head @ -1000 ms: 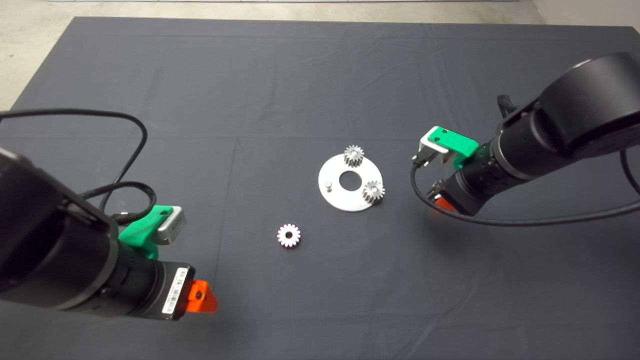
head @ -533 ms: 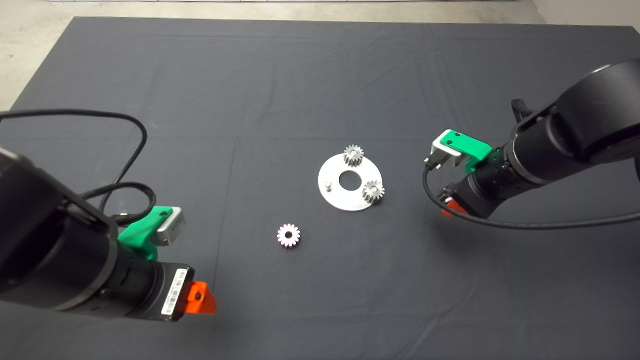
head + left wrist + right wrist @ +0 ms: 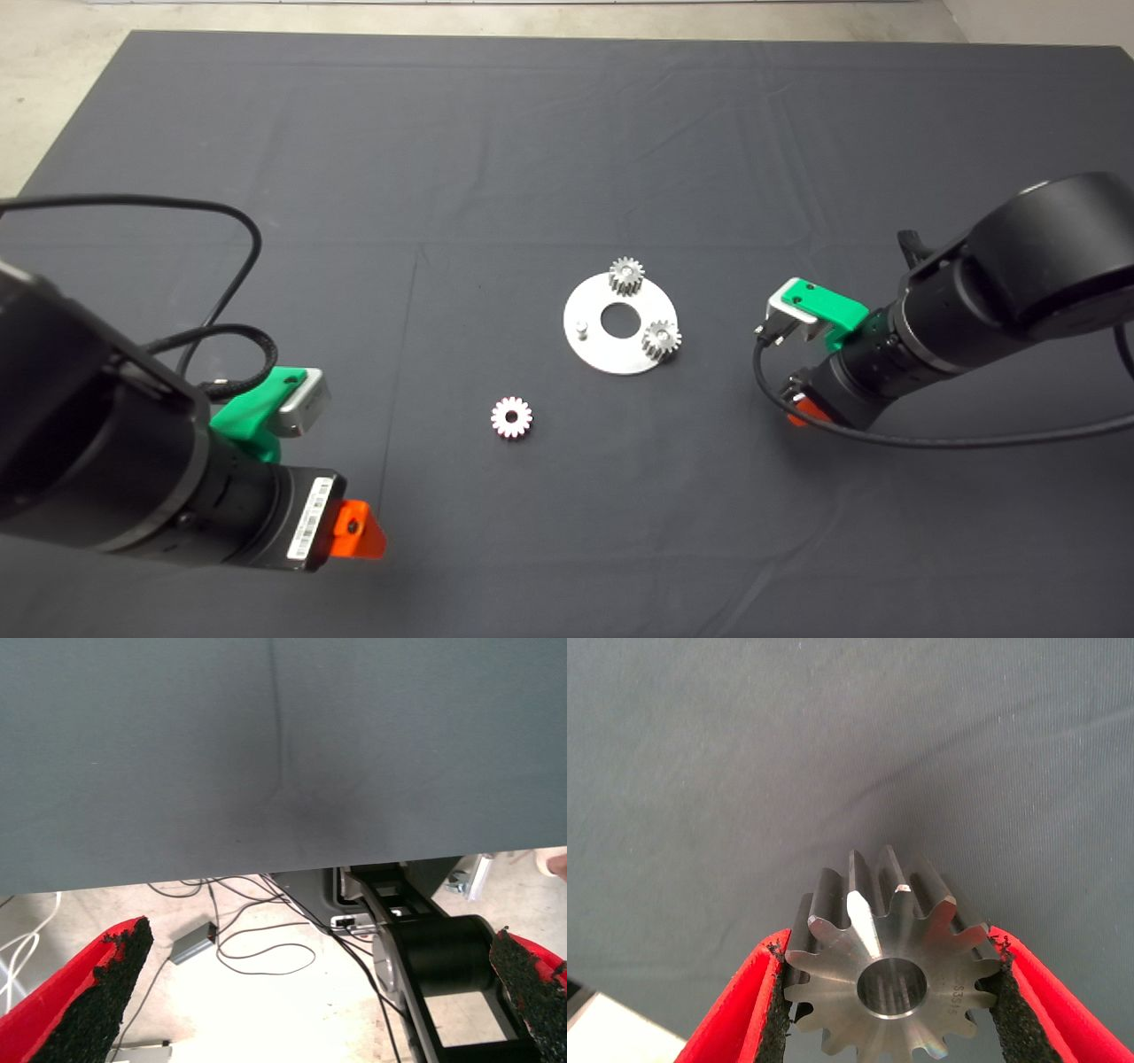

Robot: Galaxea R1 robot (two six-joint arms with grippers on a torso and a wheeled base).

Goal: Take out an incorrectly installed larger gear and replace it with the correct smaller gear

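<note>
My right gripper [image 3: 889, 941] is shut on the larger gear [image 3: 855, 950], a shiny dark steel gear pinched between both pads above the bare mat. In the head view this gripper [image 3: 797, 409] is right of the round silver plate [image 3: 601, 353], and the gear it holds is hidden under the arm. The smaller gear [image 3: 511, 416] lies flat on the mat, left of and nearer than the plate. One pin [image 3: 580, 330] on the plate is bare. My left gripper [image 3: 359, 530] waits open at the lower left, and the left wrist view [image 3: 321, 937] shows its fingers empty.
Two small silver gears [image 3: 626, 276] [image 3: 661, 338] sit on the plate's far and right pins around its centre hole. The right arm's black cable [image 3: 886, 439] loops over the mat. The left wrist view shows the mat's edge with floor, cables [image 3: 266, 948] and the robot base.
My right arm has pulled back to the right and nearer, away from the plate, carrying the larger gear. The left arm, plate and loose smaller gear have not moved.
</note>
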